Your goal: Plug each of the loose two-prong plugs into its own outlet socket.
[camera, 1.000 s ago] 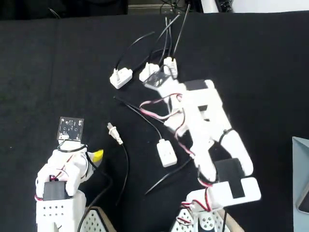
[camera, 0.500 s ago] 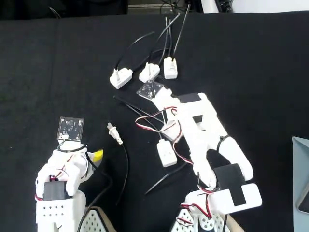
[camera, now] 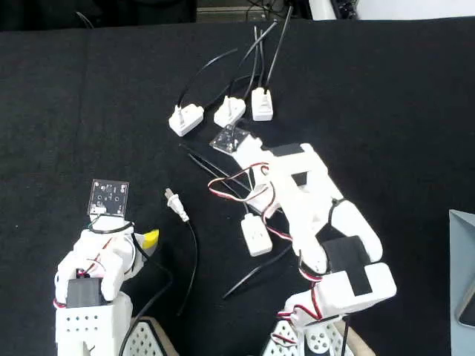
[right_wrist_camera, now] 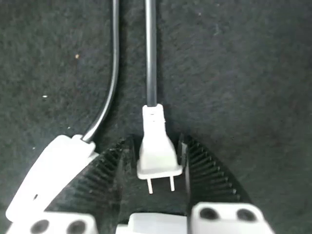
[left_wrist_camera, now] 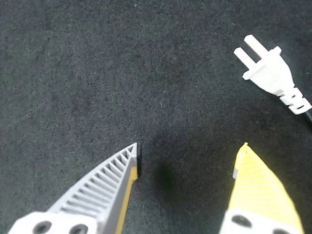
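We see the right claw [right_wrist_camera: 158, 163] part open around a plug [right_wrist_camera: 157, 148], prongs toward the wrist, its cord [right_wrist_camera: 151, 58] running straight out ahead, and a socket [right_wrist_camera: 46, 175] just beside one finger. The left claw [left_wrist_camera: 190, 146] is spread wide, holding nothing, over the black cloth [left_wrist_camera: 73, 58]. The loose plug [left_wrist_camera: 270, 73] lies ahead of it, off the yellow finger's side, untouched.

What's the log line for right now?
left claw: open, beside loose plug | right claw: part open around right plug | right plug: prongs bare, facing wrist, unplugged
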Tool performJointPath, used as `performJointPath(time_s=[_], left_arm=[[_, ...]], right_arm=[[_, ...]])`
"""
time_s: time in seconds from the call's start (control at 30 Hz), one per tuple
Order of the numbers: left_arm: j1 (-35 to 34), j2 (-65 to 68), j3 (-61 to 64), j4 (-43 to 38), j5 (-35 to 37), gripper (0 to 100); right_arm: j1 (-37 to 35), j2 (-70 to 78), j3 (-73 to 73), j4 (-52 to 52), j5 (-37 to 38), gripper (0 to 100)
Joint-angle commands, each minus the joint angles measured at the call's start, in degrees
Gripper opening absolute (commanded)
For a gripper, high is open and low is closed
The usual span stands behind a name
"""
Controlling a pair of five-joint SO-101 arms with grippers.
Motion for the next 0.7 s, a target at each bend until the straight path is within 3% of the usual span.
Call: performJointPath(time_s=[0.0, 0.23, 0.67], left_arm=[[0.22, 0.09, 1.10, 0.18, -0.09, 31], [0.22, 0.09, 1.10, 0.18, -0.09, 31], [0.22, 0.09, 1.10, 0.18, -0.09, 31]], right_arm=[[1.58, -2.33, -4.26, 2.46, 0.35, 14.8], [1.14, -10.24, -5.23, 10.11, 0.00, 15.2], [-0.97, -11.03, 0.92, 7.91, 0.44, 15.1]])
